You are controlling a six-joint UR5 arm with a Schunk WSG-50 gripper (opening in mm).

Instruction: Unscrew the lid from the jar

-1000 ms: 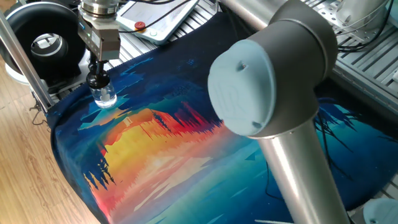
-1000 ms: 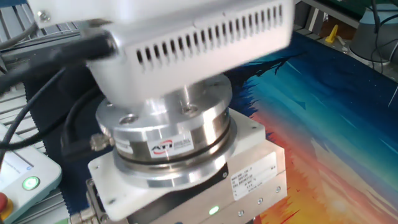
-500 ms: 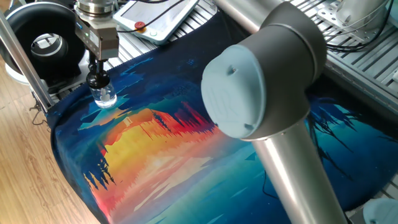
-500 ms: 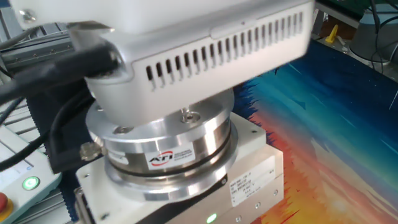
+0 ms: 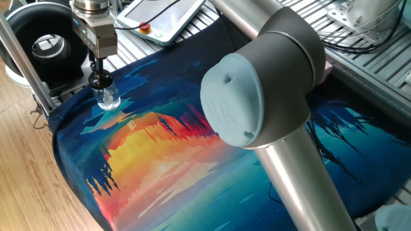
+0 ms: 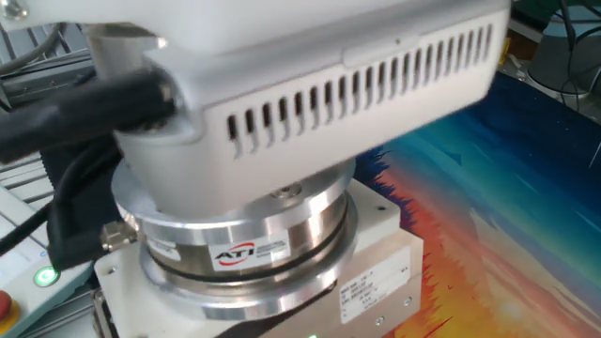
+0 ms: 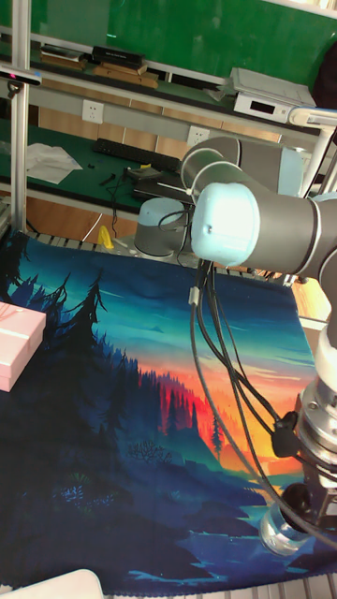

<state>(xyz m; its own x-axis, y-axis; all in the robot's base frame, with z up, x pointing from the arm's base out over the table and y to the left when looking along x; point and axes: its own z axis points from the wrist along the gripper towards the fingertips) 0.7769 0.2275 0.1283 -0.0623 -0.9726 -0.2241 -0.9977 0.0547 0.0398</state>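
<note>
The hand [image 5: 97,74] leans over the one jar [image 5: 107,99] at the far left corner of the surface [image 5: 192,167], its fingers drawn narrow around the one lid [image 5: 99,81], which sits on the jar's neck. Against the pictures from a second ago, the wrist has tilted: the vented housing and the steel flange in the other fixed view have shifted, and the big elbow joint has drifted left, while the jar has kept its place on the painted mat. That reads as the hand leaning over the lid, not twisting it, though whether the thread has let go cannot be told from here. In the tall view the jar [image 7: 281,532] shows as a clear glass body beneath the hand. Besides these: one black ring-shaped device [image 5: 45,45] beyond the jar, and one pink box [image 7: 17,344].
</note>
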